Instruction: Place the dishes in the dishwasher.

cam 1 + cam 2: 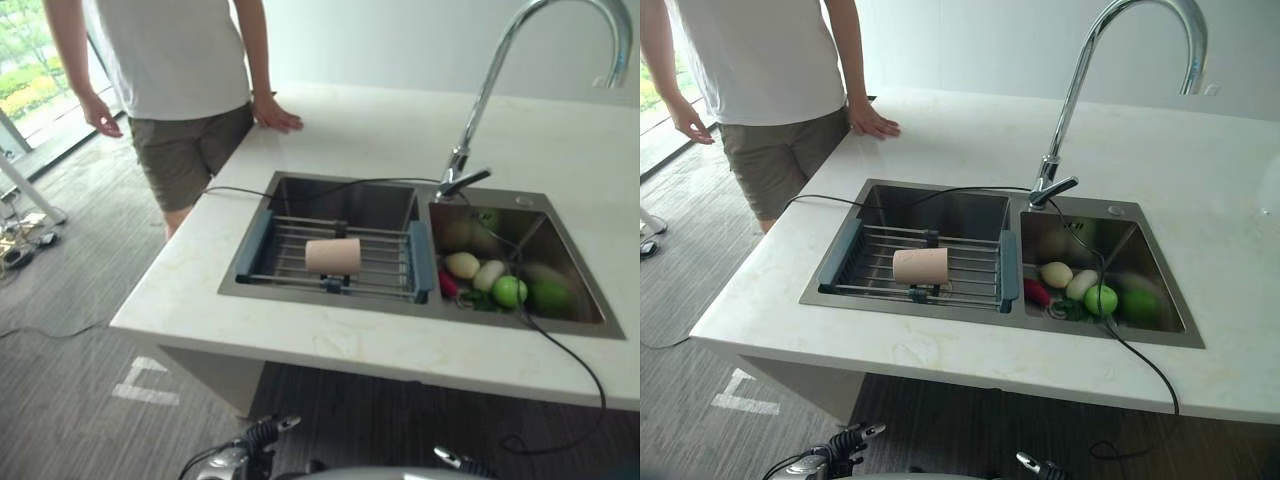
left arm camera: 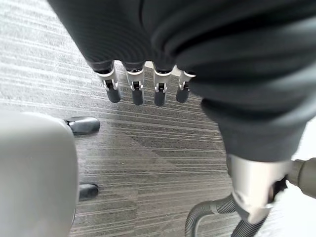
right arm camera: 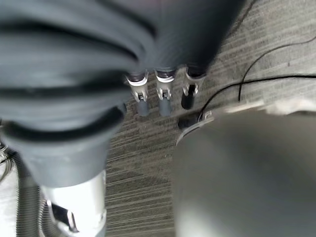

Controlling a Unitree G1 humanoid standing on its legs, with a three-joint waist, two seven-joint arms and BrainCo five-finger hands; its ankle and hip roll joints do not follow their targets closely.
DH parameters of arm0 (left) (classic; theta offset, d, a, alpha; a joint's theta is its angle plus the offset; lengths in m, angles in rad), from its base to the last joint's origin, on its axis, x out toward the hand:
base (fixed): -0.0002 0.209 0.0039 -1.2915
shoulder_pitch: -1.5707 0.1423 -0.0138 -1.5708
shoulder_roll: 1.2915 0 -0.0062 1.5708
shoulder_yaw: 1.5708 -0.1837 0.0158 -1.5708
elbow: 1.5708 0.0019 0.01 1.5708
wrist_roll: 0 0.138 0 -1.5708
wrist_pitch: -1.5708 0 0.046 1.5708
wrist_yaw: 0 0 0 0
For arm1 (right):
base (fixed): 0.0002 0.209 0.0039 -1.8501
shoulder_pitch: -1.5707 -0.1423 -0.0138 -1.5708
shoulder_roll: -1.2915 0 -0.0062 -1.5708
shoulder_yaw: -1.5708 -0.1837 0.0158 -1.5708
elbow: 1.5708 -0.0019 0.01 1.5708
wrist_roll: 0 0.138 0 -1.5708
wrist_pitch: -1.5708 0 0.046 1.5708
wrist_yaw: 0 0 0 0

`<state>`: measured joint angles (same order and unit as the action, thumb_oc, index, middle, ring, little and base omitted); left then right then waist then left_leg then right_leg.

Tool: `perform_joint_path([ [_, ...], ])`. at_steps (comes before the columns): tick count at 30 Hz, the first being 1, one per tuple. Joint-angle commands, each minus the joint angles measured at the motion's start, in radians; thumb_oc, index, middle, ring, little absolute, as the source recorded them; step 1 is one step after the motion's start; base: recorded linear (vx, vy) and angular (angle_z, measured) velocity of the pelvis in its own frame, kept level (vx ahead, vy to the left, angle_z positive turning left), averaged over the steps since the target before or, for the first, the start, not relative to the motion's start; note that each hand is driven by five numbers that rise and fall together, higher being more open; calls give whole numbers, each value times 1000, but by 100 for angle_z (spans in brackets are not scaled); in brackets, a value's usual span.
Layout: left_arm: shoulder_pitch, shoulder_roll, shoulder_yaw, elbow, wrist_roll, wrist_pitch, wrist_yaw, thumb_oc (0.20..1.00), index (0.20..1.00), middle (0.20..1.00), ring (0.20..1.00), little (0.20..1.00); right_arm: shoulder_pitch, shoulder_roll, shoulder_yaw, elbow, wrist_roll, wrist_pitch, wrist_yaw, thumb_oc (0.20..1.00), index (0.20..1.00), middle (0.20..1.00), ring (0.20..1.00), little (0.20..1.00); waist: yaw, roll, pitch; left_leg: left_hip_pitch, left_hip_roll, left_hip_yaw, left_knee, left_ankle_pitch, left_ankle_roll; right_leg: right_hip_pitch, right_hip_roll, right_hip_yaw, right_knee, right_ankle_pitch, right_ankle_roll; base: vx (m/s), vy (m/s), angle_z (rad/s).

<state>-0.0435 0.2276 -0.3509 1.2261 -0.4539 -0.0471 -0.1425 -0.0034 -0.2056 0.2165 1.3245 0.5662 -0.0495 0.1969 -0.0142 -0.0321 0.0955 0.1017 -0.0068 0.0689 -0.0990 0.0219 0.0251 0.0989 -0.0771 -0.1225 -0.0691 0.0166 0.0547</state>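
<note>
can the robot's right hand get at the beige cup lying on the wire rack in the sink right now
Probably not yet: the right hand hangs low over the carpet, holding nothing. The beige cup itself lies uncovered on the wire rack.

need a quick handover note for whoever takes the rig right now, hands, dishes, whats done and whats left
Left hand: fingers straight, holding nothing, hanging over the carpet floor.
Right hand: same, open and empty, down by the floor.
Dishes: one beige cup lies on its side on the wire rack across the left sink basin. The right basin holds vegetables, not dishes.
A person stands at the counter's far left corner, one hand on it.
Done: nothing; the cup is untouched.
Left: pick up the cup and load it. I cannot see a dishwasher.
</note>
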Motion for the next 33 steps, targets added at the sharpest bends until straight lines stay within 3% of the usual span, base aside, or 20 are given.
perform_joint_path([
  [1, -33, -42, 31, 51, -102, 162, 29, 1000, 1000, 1000, 1000, 1000, -41, -18, -9, 8, -5, 6, -14, 1000, 1000, 1000, 1000, 1000, 16, 19, -16, -2, -2, 28, 12, -32, 4, -13, -43, -34, -5, 72, 67, 55, 11, -12],
  [4, -11, 22, 157, 89, -272, 210, 56, 1000, 1000, 1000, 1000, 1000, -40, -46, -32, 5, -21, 12, -2, 1000, 1000, 1000, 1000, 1000, 12, 30, -20, 5, -2, 41, 12, -37, 2, -10, -46, -33, -15, 70, 68, 47, 33, -2],
  [7, 3, 86, 239, 103, -304, 232, 82, 1000, 1000, 1000, 1000, 1000, -34, -71, -52, 13, -30, 14, 2, 1000, 1000, 1000, 1000, 1000, 14, 45, -22, 7, -3, 42, 12, -35, 0, -10, -47, -33, -18, 68, 70, 30, 43, -8],
  [9, 21, 180, 329, 125, -307, 260, 92, 1000, 1000, 1000, 1000, 1000, -31, -96, -67, 25, -22, 24, 2, 1000, 1000, 1000, 1000, 1000, 18, 61, -25, 10, -3, 40, 12, -35, -3, -9, -47, -32, -18, 64, 72, 28, 36, -1],
  [10, 21, 180, 329, 125, -307, 260, 92, 1000, 1000, 1000, 1000, 1000, -31, -96, -67, 25, -22, 24, 2, 1000, 1000, 1000, 1000, 1000, 18, 61, -25, 10, -3, 40, 12, -35, -3, -9, -47, -32, -18, 64, 72, 41, 56, 0],
  [11, 35, 329, 425, 164, -203, 275, 180, 1000, 1000, 1000, 1000, 1000, -23, -126, -93, 47, -21, 24, 13, 1000, 1000, 1000, 1000, 1000, 24, 82, -30, 13, -5, 36, 12, -33, -3, -6, -47, -30, -18, 59, 75, 35, 53, 1],
  [13, 30, 480, 481, 196, -215, 221, 247, 1000, 1000, 1000, 1000, 1000, -21, -139, -93, 64, -23, 25, 11, 1000, 1000, 1000, 1000, 1000, 26, 96, -33, 15, -7, 32, 12, -31, -2, -4, -46, -26, -18, 56, 78, 26, 37, -2],
  [16, 0, 688, 567, 199, -96, 189, 284, 1000, 1000, 1000, 1000, 1000, -9, -149, -91, 67, -32, 41, -3, 1000, 1000, 1000, 1000, 1000, 34, 109, -38, 18, -6, 30, 12, -27, -4, 0, -45, -27, -18, 59, 82, 13, -34, -5],
  [17, -43, 817, 607, 166, -15, 150, 286, 1000, 1000, 1000, 1000, 1000, -7, -144, -84, 66, -22, 47, -6, 1000, 1000, 1000, 1000, 1000, 42, 113, -41, 20, -7, 26, 12, -29, -4, 4, -43, -30, -18, 58, 83, 21, -85, 3],
  [20, -157, 993, 625, 13, 68, 150, 291, 1000, 1000, 1000, 1000, 1000, 4, -133, -62, 44, 8, 54, -17, 1000, 1000, 1000, 1000, 1000, 49, 113, -48, 21, -6, 25, 13, -30, -6, 9, -43, -38, -18, 59, 86, 15, -103, 13],
  [24, -344, 1078, 501, -252, 132, 91, 322, 1000, 1000, 1000, 1000, 1000, 15, -115, -48, 5, 45, 70, -30, 1000, 1000, 1000, 1000, 1000, 45, 106, -52, 26, -4, 36, 12, -36, -7, 14, -38, -40, -18, 56, 88, 20, -101, 11],
  [25, -400, 1096, 437, -359, 134, 18, 302, 1000, 1000, 1000, 1000, 1000, 21, -110, -47, -2, 39, 75, -29, 1000, 1000, 1000, 1000, 1000, 38, 104, -54, 27, -3, 42, 12, -38, -8, 14, -35, -35, -18, 55, 87, 50, -114, 12],
  [26, -472, 1101, 349, -513, 142, 16, 305, 1000, 1000, 1000, 1000, 1000, 34, -103, -46, -10, 34, 81, -31, 1000, 1000, 1000, 1000, 1000, 31, 100, -55, 31, -2, 51, 12, -43, -10, 14, -33, -29, -18, 54, 87, 47, -100, 11],
  [28, -486, 1101, 333, -534, 137, 8, 296, 1000, 1000, 1000, 1000, 1000, 36, -102, -47, -10, 33, 83, -31, 1000, 1000, 1000, 1000, 1000, 30, 100, -55, 32, -1, 52, 12, -44, -10, 14, -32, -28, -18, 54, 87, 32, -55, -4],
  [29, -541, 1086, 269, -647, 118, 12, 253, 1000, 1000, 1000, 1000, 1000, 42, -96, -49, -7, 26, 89, -29, 1000, 1000, 1000, 1000, 1000, 21, 98, -56, 35, 1, 60, 12, -47, -11, 15, -30, -23, -18, 52, 88, 49, -68, -17],
  [33, -627, 971, 140, -931, 181, 61, 132, 1000, 1000, 1000, 1000, 1000, 59, -77, -67, 10, -11, 104, -38, 1000, 1000, 1000, 1000, 1000, -2, 92, -55, 41, 2, 70, 12, -56, -12, 11, -28, -5, -18, 52, 92, 72, -88, -14],
])
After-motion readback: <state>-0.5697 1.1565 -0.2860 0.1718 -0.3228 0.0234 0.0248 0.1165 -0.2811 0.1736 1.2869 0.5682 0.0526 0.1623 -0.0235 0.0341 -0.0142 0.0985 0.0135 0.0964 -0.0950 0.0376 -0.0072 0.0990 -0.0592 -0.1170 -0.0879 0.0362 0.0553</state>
